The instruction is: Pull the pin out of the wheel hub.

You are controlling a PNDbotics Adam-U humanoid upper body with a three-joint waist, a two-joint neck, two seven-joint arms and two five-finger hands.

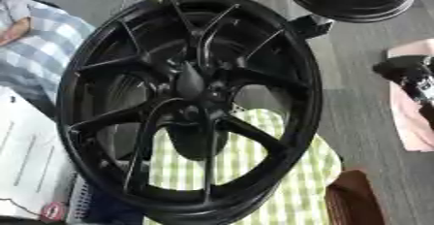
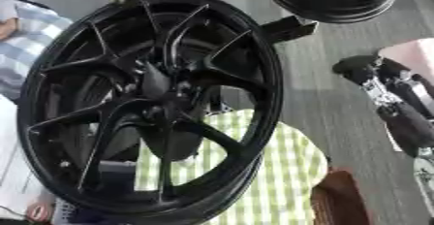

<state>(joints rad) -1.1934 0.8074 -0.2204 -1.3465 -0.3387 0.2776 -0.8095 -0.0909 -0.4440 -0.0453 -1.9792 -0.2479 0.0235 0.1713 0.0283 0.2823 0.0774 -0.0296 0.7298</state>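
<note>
Right, in the left eye view you've got the black wheel hub (image 1: 191, 105) filling the frame, lying flat, face up, its spokes running out from the dark centre boss (image 1: 188, 84). Behind the spokes sits a green checked cloth (image 1: 284, 180), and there's a blue checked sleeve (image 1: 38, 49) at the far left. The pin itself you can't pick out here; only a grey cone at the centre stands apart from the black metal. At the right edge a dark arm (image 1: 411, 73) comes in, and its hand shows. Over to the right eye view: the same arm runs down the right side, and its hand (image 2: 415, 127) is only a dark blur, but it's released, not clenched. Your left hand is out of both views. The risk from here: reach in blind and you may grab a spoke instead of the pin, or nudge the wheel out of place.
</note>
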